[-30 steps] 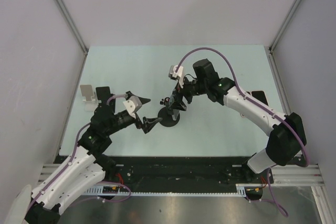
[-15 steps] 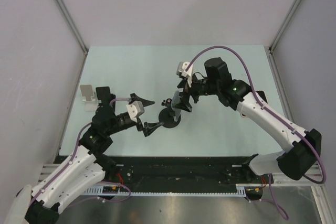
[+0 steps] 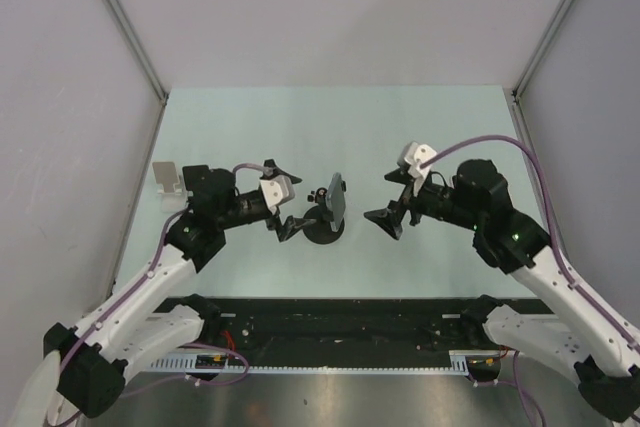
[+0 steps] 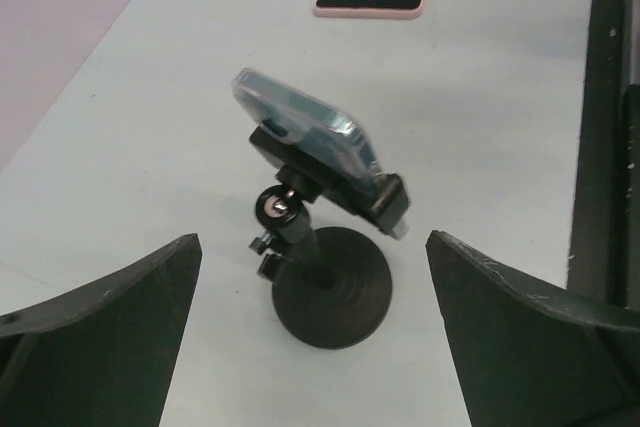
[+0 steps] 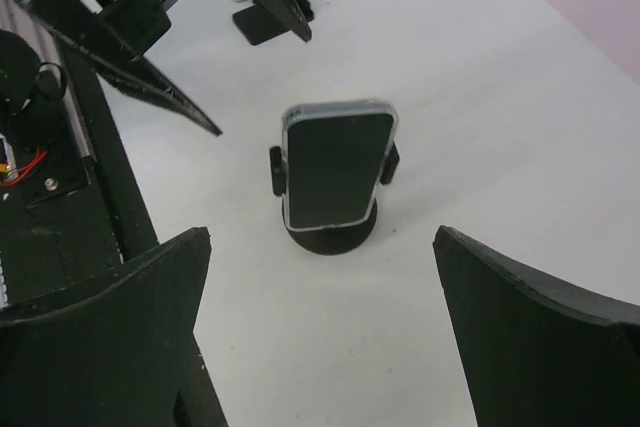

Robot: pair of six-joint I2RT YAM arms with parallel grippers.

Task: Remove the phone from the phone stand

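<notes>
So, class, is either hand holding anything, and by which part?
Nothing is held: left hand and right hand are open; phone sits in its stand.

Dark phone in clear case (image 3: pixel 338 197) sits on black round-based phone stand (image 3: pixel 322 230), mid pale table (image 3: pixel 250 127). Left gripper (image 3: pixel 282 197) just left of stand; right gripper (image 3: pixel 385 197) to its right, farther off.

Enclosure, top view. Pale mint tabletop (image 3: pixel 420 127), matte, rectangular. Back wall (image 3: pixel 340 7) is a plain grey-lilac panel. Left wall (image 3: pixel 60 127) and right wall (image 3: pixel 600 147) have the same finish. A silver left post (image 3: pixel 125 27) and right post (image 3: pixel 553 27) run up the back corners. Near edge: black rail (image 3: pixel 340 315), then a brushed metal sheet (image 3: pixel 340 399). Light even and diffuse, shadows soft. In the wrist views the tabletop reads whiter and the wall pinkish.
</notes>
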